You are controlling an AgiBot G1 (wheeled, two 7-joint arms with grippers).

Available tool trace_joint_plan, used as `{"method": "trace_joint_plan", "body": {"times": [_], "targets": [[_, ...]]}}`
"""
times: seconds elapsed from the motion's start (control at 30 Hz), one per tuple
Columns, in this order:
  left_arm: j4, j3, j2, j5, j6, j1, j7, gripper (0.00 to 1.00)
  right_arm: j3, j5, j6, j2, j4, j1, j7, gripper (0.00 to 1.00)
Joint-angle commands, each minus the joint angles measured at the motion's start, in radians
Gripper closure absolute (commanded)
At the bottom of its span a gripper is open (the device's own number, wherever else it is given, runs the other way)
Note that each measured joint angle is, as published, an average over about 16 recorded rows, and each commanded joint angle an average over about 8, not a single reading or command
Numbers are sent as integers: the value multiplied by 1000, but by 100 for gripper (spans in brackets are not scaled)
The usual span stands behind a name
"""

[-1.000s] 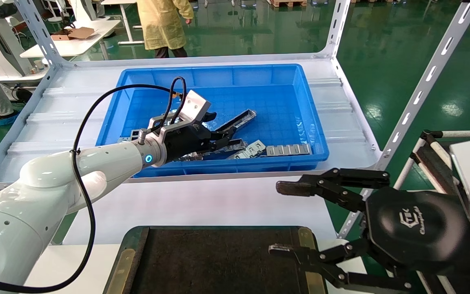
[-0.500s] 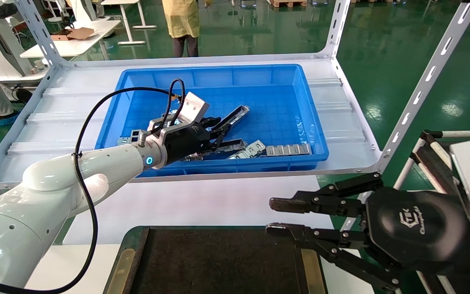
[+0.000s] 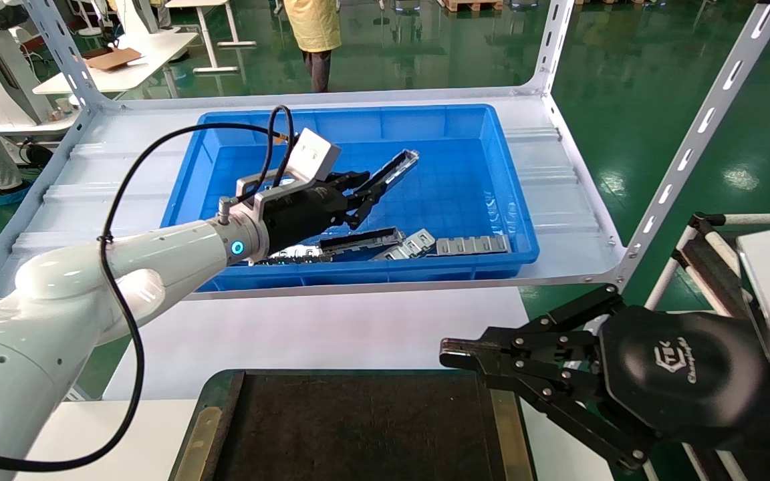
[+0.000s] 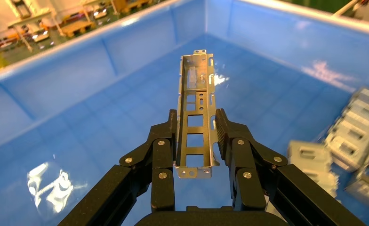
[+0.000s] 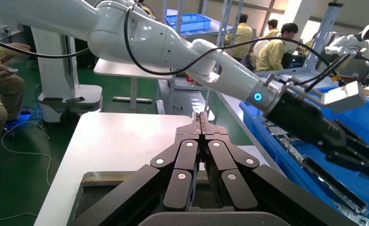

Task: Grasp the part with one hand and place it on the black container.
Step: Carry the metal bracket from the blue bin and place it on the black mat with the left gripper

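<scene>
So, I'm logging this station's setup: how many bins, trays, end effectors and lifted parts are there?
blue bin: 1
black container: 1
end effectors: 2 (left end effector, right end effector)
part held by the left: 1
Total: 5

We see the part (image 4: 195,113), a silver channel with rectangular cutouts, clamped in the left gripper (image 4: 196,141), tilted up. The black container (image 3: 351,427), brass-edged tray, sits nearest us.

Right end effector (image 5: 201,123) fingers pressed together above black container (image 5: 98,178).
</scene>
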Motion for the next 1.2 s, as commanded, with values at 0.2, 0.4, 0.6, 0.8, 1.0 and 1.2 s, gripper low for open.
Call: {"method": "trace_joint_plan", "body": {"times": [0.2,0.4,0.6,0.8,1.0,1.2], "targets": [[23,-31,-39,-58,148,-22,42,100,0,0,0,0,0,0,0,100],[25,-46,-94,-87,313,-29,55,100,0,0,0,0,0,0,0,100],[-4,-51,-156,-105,473,-17,46,100,0,0,0,0,0,0,0,100],[-81,-60,-213,-133,583,31,23,100,-1,0,0,0,0,0,0,100],[-227,-65,-276,-159,631,120,-19,100,-1,0,0,0,0,0,0,100],[-444,-69,-353,-183,595,257,-72,100,-1,1,0,0,0,0,0,100]]}}
